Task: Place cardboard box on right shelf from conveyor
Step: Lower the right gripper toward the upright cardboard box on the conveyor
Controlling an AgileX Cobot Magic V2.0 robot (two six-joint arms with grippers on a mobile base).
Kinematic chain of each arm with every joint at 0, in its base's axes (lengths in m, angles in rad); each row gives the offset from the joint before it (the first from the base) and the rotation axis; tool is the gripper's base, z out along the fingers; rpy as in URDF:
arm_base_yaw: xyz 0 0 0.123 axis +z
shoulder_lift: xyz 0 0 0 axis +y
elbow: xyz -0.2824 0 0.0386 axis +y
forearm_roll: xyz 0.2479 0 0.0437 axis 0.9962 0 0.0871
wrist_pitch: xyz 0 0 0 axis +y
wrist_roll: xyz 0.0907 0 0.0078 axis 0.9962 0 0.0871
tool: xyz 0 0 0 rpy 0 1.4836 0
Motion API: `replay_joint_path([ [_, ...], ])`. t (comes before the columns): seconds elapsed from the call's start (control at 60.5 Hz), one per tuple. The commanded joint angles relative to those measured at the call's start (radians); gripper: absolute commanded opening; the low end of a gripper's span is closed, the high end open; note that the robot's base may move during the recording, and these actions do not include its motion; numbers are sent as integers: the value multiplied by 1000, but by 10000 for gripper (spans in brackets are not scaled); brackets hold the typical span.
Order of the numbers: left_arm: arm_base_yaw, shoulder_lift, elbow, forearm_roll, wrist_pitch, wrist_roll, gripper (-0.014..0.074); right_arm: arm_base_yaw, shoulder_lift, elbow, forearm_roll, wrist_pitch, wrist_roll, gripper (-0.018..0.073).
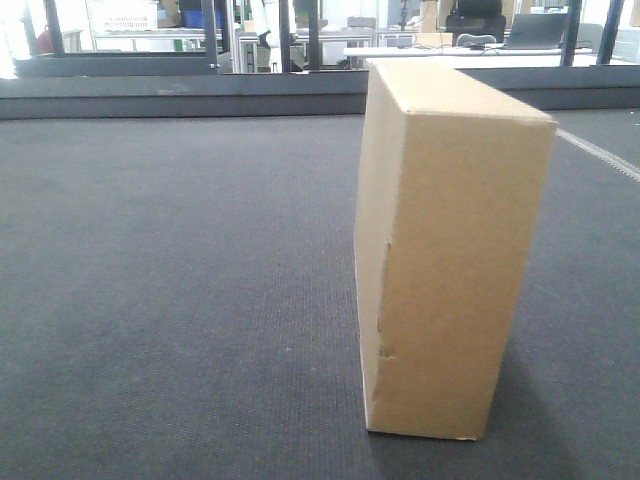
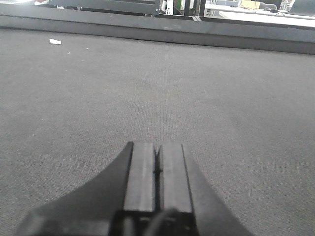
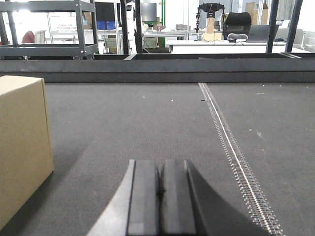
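Cardboard box (image 1: 450,250): upright on conveyor (image 1: 170,300), 3 o'clock in front view.
Left gripper (image 2: 157,147): fingers pressed together, empty.
Right gripper (image 3: 160,164): pressed together, empty; box at 9 o'clock.

A white desk (image 3: 221,48) stands in the background, with a black office chair (image 3: 237,22) behind it and a laptop (image 1: 535,30) on top. Farther left, a dark grey rack (image 3: 47,49) stands against bright windows, and blue bins (image 3: 101,24) sit beyond it. Black posts (image 3: 139,24) rise across the scene. In the left wrist view, a small white scrap (image 2: 55,42) lies alone at far left.
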Motion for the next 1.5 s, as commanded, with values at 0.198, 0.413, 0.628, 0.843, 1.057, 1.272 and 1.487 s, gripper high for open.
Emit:
replay_joint_path([
  [0.198, 2, -7, -3, -5, -82, -3, -119, -4, 19, -181, 18, 154, -1, 55],
  [0.413, 2, -7, -3, -5, -82, -3, -119, -4, 181, -417, 30, 461, -1, 55],
  [0.628, 2, -7, -3, -5, -82, -3, -119, -4, 388, -599, 46, 716, -1, 55],
  [0.843, 2, -7, -3, -5, -82, -3, -119, -3, 596, -722, 71, 803, -1, 55],
  [1.057, 2, -7, -3, -5, -82, -3, -119, 3, 821, -854, 87, 860, -1, 57],
  [1.272, 2, -7, -3, -5, -82, -3, -119, 43, 1023, -1030, 41, 879, 81, 86],
  [1.487, 2, -7, -3, -5, -82, -3, -119, 157, 1180, -1217, -31, 1021, 204, 566],
])
